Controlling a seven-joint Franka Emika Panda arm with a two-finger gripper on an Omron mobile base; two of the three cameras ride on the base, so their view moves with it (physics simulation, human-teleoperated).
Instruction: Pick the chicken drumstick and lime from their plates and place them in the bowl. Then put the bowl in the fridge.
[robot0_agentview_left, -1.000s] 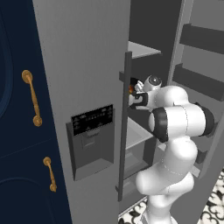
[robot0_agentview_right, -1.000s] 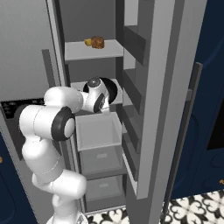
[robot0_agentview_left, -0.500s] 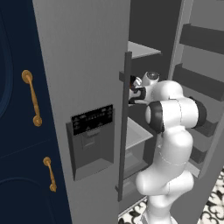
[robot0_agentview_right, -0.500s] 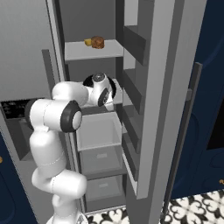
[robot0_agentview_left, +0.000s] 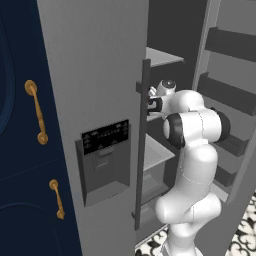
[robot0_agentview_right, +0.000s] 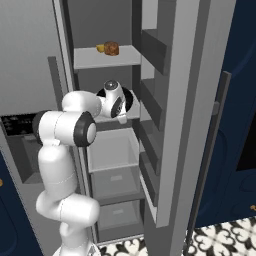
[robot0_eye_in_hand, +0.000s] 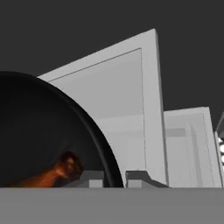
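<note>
Fridge (robot0_agentview_right: 200, 100) open, arm reaching inside at mid shelf (robot0_agentview_right: 131, 114) level. Black bowl (robot0_eye_in_hand: 39, 131) close up in hand view, jaws (robot0_eye_in_hand: 114, 178) pinching its rim. Chicken drumstick (robot0_eye_in_hand: 54, 171) lies inside bowl. Brown food (robot0_agentview_right: 109, 48) on top shelf.

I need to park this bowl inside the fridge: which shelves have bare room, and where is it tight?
The top shelf is bare at its left and front; two small food items sit at its back right. The drawer top below the hand is bare. It is tight at the middle shelf, between the bowl and the door shelves.
</note>
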